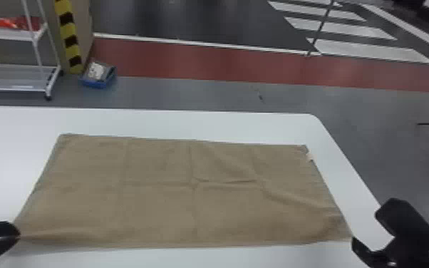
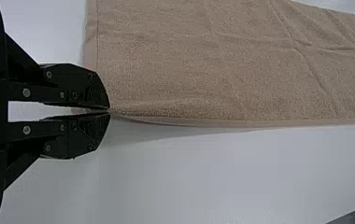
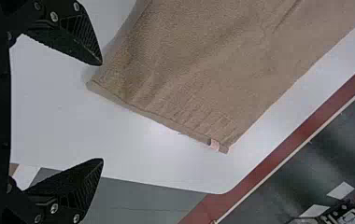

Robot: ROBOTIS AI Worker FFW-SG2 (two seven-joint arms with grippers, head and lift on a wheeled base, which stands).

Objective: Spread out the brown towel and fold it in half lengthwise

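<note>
While the black left pincer [image 1: 18, 236] clasped one near corner of the rectangular brown towel [image 1: 160, 214] on the white desk [image 1: 189, 124], the black right pincer [image 1: 367, 228] gaped wide beside the other.

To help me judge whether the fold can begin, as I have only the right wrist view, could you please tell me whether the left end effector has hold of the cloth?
Observer: Yes, the left end effector is shut on the brown towel at its near left corner.

Operator: Thank you; and could you kindly say how the far left corner lies?

Observer: In the head view, the far left corner is spread out on the white table, short of the table's far edge.
</note>
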